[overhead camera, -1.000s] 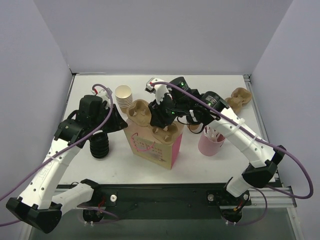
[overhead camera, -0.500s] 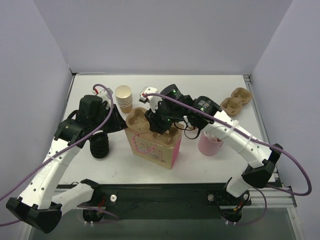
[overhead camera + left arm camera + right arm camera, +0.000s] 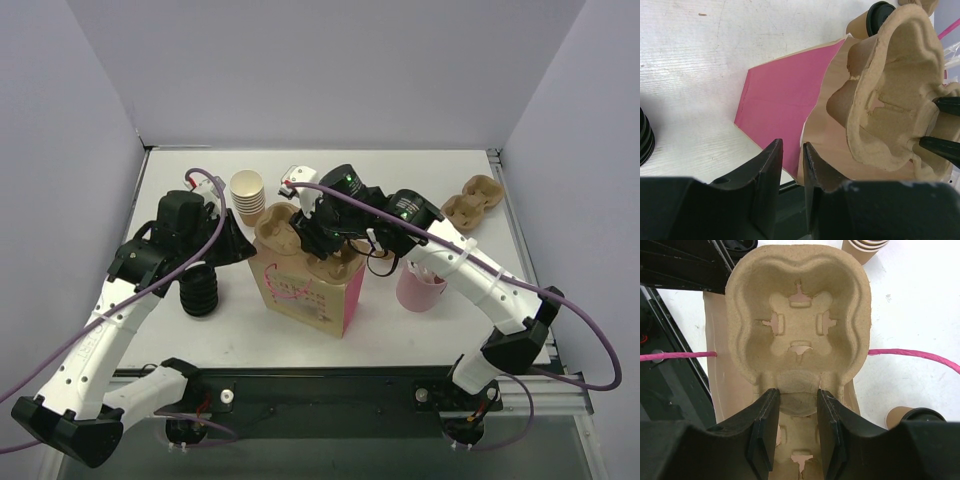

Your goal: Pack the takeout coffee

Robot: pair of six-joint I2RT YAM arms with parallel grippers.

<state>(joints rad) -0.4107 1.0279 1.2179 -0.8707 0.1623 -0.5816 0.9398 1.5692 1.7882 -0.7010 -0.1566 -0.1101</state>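
Observation:
The takeout coffee, a tan cup with a black lid, shows behind the bag in the left wrist view [image 3: 875, 17] and at the lower right of the right wrist view [image 3: 912, 417]; my right arm hides it from above. A tan paper bag [image 3: 305, 290] with pink sides stands mid-table. My left gripper [image 3: 245, 250] is part open at the bag's left rim [image 3: 805, 135]. My right gripper [image 3: 320, 245] is shut on the middle ridge of a moulded pulp cup carrier [image 3: 797, 305] and holds it over the bag's open mouth.
A stack of lidless tan cups [image 3: 247, 195] stands behind the bag. A stack of black lids [image 3: 198, 290] is at its left. A pink cup with straws [image 3: 422, 285] is at its right. Another pulp carrier [image 3: 472, 200] lies at the back right.
My right gripper has lowered the pulp carrier a little over the bag's mouth. The left gripper has stayed still at the bag's rim.

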